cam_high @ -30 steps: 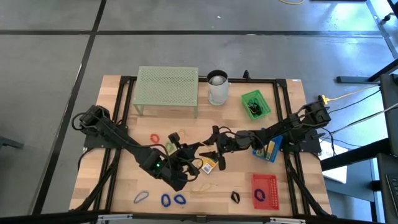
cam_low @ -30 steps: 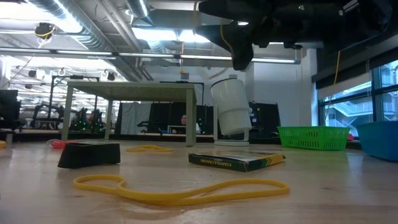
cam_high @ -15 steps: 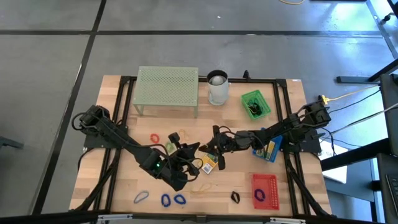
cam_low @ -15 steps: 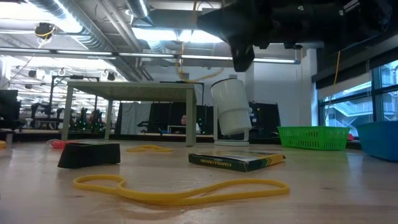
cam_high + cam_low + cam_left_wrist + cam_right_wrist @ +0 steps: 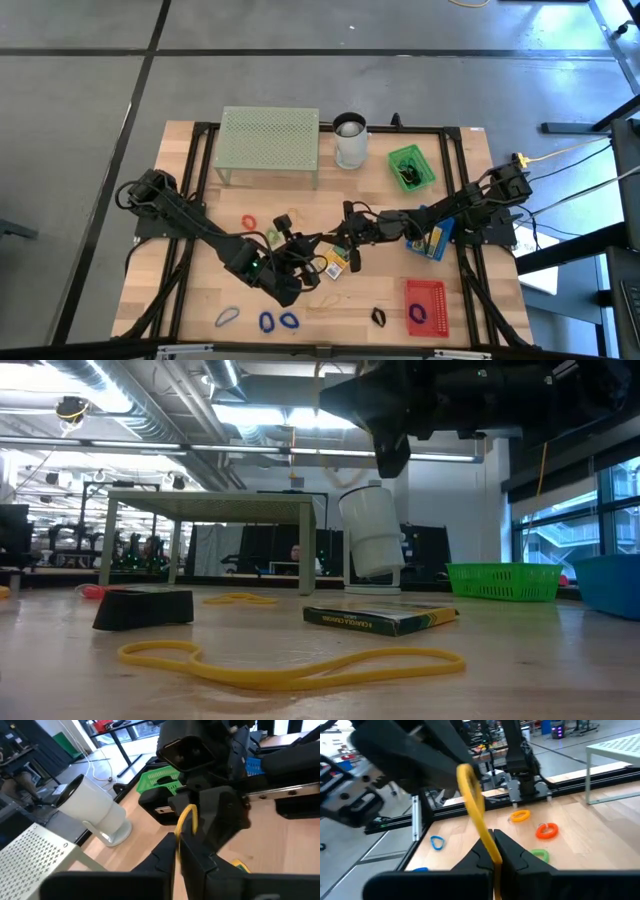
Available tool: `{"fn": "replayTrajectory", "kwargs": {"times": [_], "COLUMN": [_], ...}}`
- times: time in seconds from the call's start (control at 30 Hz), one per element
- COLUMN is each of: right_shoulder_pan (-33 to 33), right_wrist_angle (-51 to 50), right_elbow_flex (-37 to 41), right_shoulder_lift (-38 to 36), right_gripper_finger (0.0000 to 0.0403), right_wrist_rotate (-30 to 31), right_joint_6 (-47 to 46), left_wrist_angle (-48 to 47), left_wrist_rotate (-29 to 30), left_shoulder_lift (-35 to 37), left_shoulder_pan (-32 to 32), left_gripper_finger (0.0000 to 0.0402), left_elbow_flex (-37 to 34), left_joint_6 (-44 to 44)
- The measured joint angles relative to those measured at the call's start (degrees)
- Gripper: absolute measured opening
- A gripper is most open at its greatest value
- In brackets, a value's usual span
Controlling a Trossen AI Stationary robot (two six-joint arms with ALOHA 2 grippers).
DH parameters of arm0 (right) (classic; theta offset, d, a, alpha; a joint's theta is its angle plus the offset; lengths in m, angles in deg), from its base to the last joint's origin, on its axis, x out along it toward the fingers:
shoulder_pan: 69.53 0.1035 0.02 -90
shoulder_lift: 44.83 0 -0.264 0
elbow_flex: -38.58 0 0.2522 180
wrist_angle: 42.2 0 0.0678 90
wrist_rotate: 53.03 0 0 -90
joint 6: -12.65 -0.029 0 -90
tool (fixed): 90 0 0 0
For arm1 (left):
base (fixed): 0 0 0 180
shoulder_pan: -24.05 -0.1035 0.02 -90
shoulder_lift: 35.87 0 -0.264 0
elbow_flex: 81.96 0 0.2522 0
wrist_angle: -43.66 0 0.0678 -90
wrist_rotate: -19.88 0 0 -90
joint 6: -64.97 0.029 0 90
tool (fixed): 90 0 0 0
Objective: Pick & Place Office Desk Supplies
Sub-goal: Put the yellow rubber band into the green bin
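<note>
Above the table's middle my left gripper (image 5: 318,244) and my right gripper (image 5: 341,240) meet tip to tip, both shut on one yellow rubber band (image 5: 188,816). The band arches between them, clear of the table. Below them, flat on the wood, lie a yellow box of crayons, another yellow rubber band (image 5: 290,665) and a black binder clip (image 5: 143,608). Blue rubber bands (image 5: 278,321) lie scattered nearer the front edge. My left gripper pinches one end of the yellow band's loop (image 5: 175,854) between its two fingers. The band rises out of the fingers, clear of the table, and arches over to the right gripper. My right gripper pinches the band's other end (image 5: 493,851) between its two fingers, coming level from the table's right. From there the band (image 5: 470,782) runs up and away to the left gripper, off the table.
At the back stand a pale green mesh stand (image 5: 270,140), a white cup (image 5: 350,140) and a green basket (image 5: 410,167). A blue bin (image 5: 436,241) and a red basket (image 5: 425,304) sit at the right. A black rubber band lies near the front.
In the low view the gripper bodies overhead have shifted a little, and a strip of the yellow band now shows at the picture's top edge. The things on the table have stayed where they were.
</note>
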State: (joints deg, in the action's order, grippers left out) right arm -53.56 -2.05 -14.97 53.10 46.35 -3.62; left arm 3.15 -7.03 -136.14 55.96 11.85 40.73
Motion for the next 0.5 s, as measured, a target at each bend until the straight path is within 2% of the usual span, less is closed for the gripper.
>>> {"fn": "replayTrajectory", "kwargs": {"times": [0.1, 0.3, 0.5], "right_shoulder_pan": [0.00, -0.25, -0.54], "right_wrist_angle": [-1.31, -5.70, -13.69], "right_elbow_flex": [-0.02, -0.02, -0.14], "right_shoulder_lift": [0.02, 0.00, -2.11], "right_gripper_finger": [0.0002, 0.0001, 0.0001], "right_wrist_rotate": [2.79, 7.83, 9.47], "right_joint_6": [0.00, -1.33, -2.61], "left_wrist_angle": [0.00, -0.08, -0.26], "left_wrist_rotate": [-2.34, -10.76, -11.73], "left_shoulder_lift": [0.00, -0.01, -0.02], "left_shoulder_pan": [0.27, 0.75, 0.74], "left_gripper_finger": [0.0042, 0.0088, 0.0121], "left_elbow_flex": [0.00, 0.01, 0.00], "left_joint_6": [-0.04, -0.04, -0.04]}}
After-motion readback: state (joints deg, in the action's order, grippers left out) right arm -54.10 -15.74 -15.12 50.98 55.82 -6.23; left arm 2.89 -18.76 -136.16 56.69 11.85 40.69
